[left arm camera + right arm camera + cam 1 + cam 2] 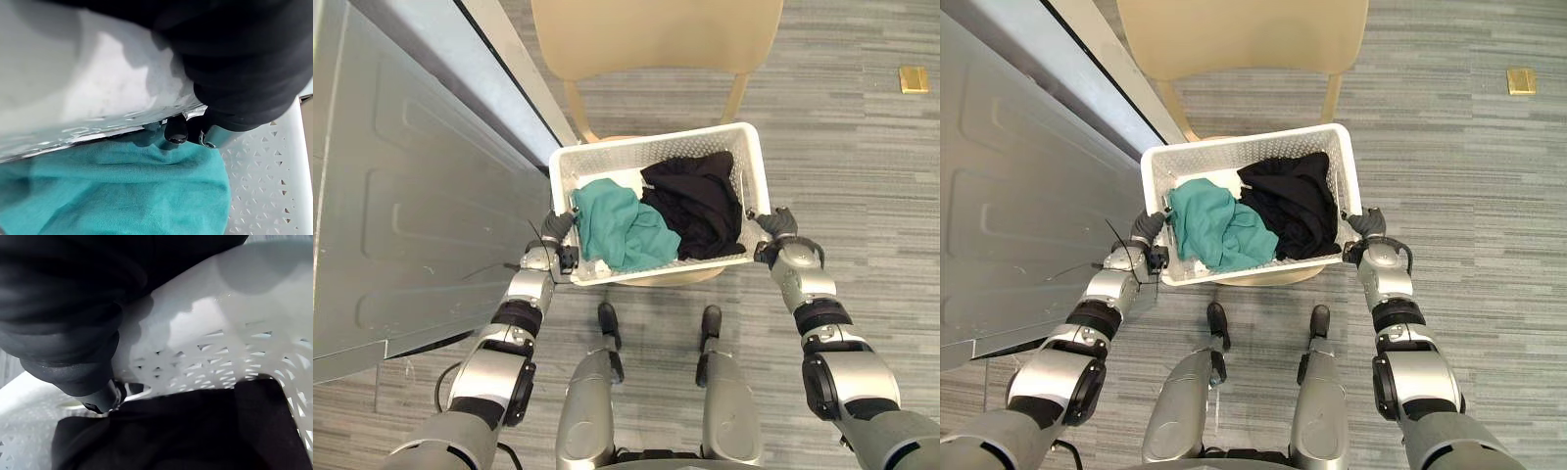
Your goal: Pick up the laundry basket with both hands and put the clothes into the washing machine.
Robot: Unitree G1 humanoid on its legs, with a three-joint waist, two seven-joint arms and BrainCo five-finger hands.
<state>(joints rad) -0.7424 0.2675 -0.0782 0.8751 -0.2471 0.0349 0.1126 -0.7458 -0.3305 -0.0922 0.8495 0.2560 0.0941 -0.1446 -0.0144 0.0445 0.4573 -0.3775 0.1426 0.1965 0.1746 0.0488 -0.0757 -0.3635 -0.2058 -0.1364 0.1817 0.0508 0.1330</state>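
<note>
laundry basket (pixel 656 138) with clothes (pixel 622 227): above chair (pixel 656 39) seat, long axis running hand to hand | left robot hand (pixel 558 227): fingers hooked over left-end rim | right robot hand (pixel 778 223): clasping right-end rim | washing machine (pixel 411 196): on the robot's left, left arm nearer

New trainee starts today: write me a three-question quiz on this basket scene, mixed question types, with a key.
1. True or false: the laundry basket holds a teal garment and a black garment.
2. Beneath the basket shows: A) a beige chair B) a wooden table C) a sink.
3. Fill in: the left hand and right hand each grip the basket's ____.
Key: 1 true; 2 A; 3 rim.
</note>
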